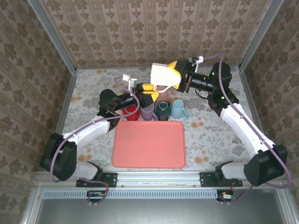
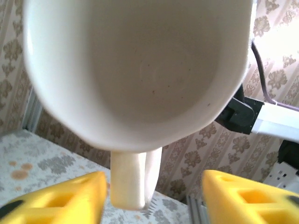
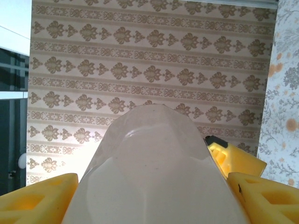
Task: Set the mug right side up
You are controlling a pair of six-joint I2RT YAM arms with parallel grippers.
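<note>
While it hangs in the air, top view: right gripper (image 1: 174, 74) clamps the white mug (image 1: 161, 73) roughly on its side above the desk (image 1: 210, 126). That keeps it clear of the coloured mugs (image 1: 163, 109) lined up behind the red tray (image 1: 148, 144). Left gripper (image 1: 148, 92) sits just below it, probably lined up for a regrasp.

Left wrist view: camera looks straight into the white mug's mouth (image 2: 140, 70). The handle (image 2: 133, 179) points down between spread yellow fingers (image 2: 60, 200), with no contact.

Right wrist view: white mug (image 3: 154, 177) is pinched between that gripper's fingers (image 3: 37, 196). Lifted, I'd say, so it can rotate freely.
</note>
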